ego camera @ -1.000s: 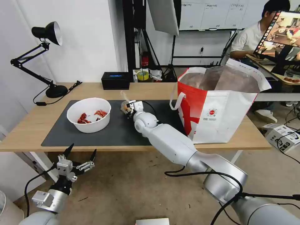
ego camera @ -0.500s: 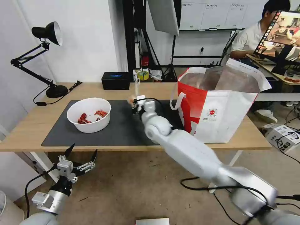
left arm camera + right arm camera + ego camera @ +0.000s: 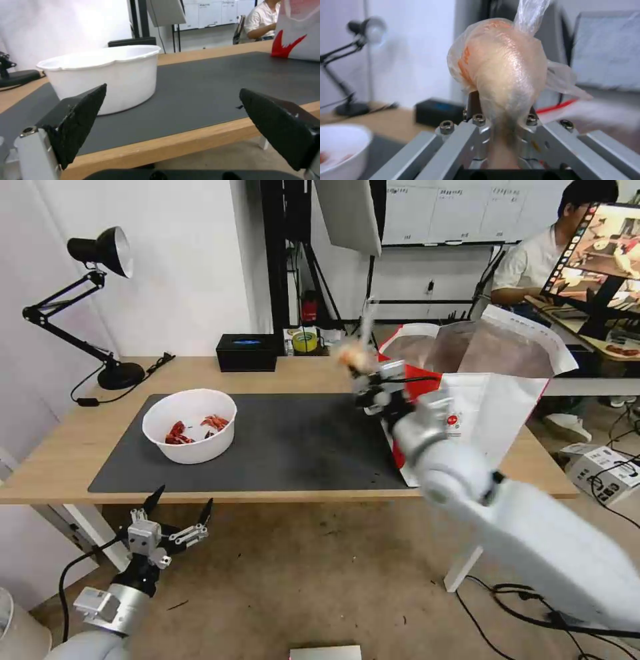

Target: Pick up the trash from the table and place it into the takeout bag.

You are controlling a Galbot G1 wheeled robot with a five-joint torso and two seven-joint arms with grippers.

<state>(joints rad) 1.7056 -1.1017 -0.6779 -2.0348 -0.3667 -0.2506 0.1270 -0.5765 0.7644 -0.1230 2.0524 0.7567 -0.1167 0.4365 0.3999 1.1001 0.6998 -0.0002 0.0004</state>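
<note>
Head view: the right pincer (image 3: 363,373) is raised above the bench (image 3: 60,460), just beside the near left rim of the takeout bag (image 3: 493,407), and it is clamped on the bun bag (image 3: 353,355), whose twisted clear tail sticks upward. In the right wrist view the bun bag (image 3: 500,72) is pinched between the metal fingers (image 3: 476,110) of the right pincer (image 3: 501,117) (the tan bun bulges above them, with orange streaks on the plastic). The bowl (image 3: 190,425) with red shell scraps sits on the left part of the dark mat (image 3: 300,453), well apart from the takeout bag, which stands at the mat's right end. The left pincer (image 3: 179,508) is held just in front of the bench's front edge, its black fingers spread wide and holding nothing; in the left wrist view those fingers (image 3: 81,117) frame the bowl (image 3: 106,72) and mat (image 3: 213,80).
</note>
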